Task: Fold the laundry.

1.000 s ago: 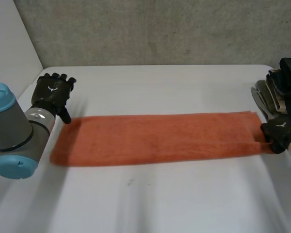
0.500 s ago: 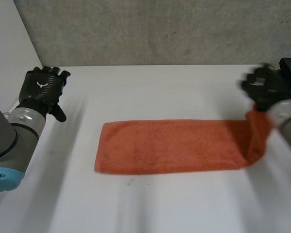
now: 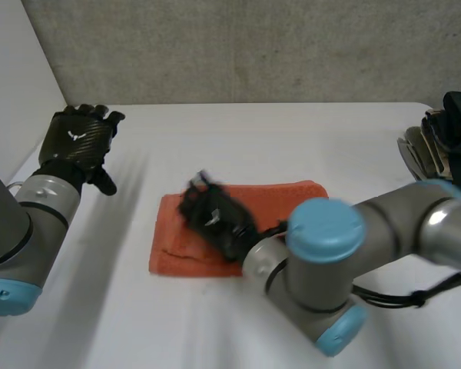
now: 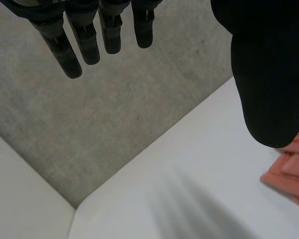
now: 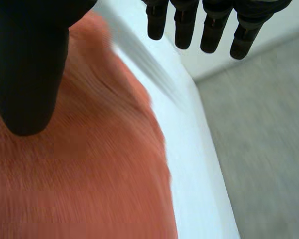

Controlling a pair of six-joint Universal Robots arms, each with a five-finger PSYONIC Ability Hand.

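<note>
Table [image 3: 292, 131]: white; the towel lies flat near its middle.
Towel [image 3: 167, 250]: orange, doubled into a short band, with its long axis running from my left to my right.
Right arm: reaches in from my right, along that long axis.
Right hand [image 3: 215, 219]: over the towel's left half, fingers straight, thumb apart, gripping nothing; much the nearer hand.
Left hand [image 3: 78, 142]: raised, well apart to the towel's left, fingers straight, empty.
Next fold, I judge: end to end again.

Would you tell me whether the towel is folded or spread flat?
Folded: the towel lies doubled, with two layered edges at its end.
</note>
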